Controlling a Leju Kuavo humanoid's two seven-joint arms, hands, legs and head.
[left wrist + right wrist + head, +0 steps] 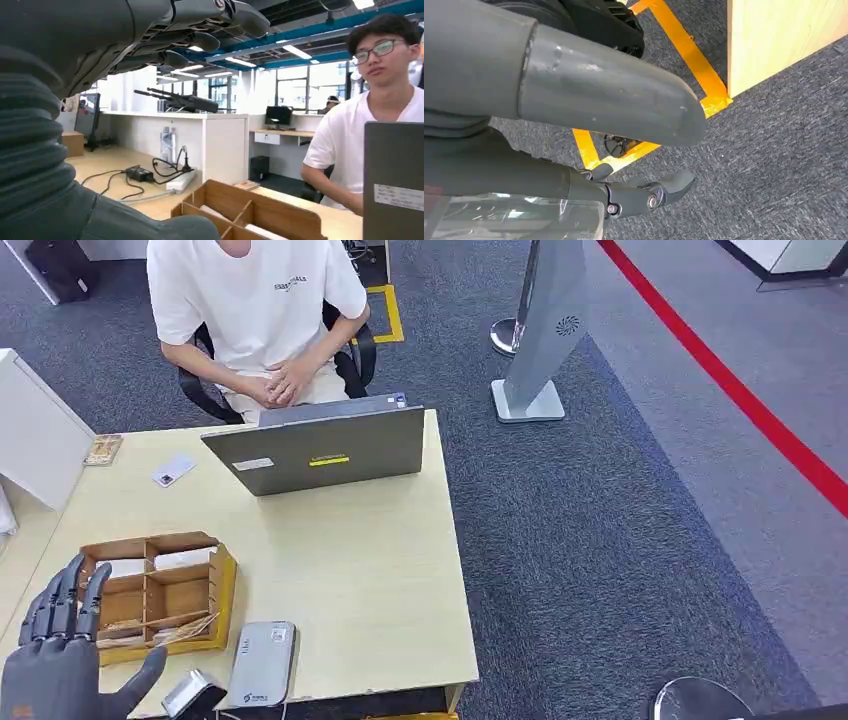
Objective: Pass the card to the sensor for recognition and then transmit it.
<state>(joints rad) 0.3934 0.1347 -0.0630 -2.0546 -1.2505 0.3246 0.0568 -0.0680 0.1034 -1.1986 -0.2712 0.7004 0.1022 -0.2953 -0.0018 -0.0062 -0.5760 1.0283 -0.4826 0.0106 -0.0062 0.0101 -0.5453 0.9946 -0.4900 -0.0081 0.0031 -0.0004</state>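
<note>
The left hand (62, 665) hovers at the near left corner of the surface (370, 570), its fingers (70, 595) spread apart and holding nothing. Just right of those fingers stands the wooden organizer (160, 595), white cards (183, 559) lying in its far compartments. Right of the thumb lies a grey sensor box (262, 664). Beyond stands a laptop (320, 448) before a seated person (262, 310). The right hand (574, 100) hangs over the carpet, fingers loose, nothing held.

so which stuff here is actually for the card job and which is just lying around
For the job:
- wooden organizer with cards in its compartments
- grey sensor box
- left hand, open beside the organizer
- seated person

Lying about:
- laptop
- phone
- power strip
- water bottle
</note>
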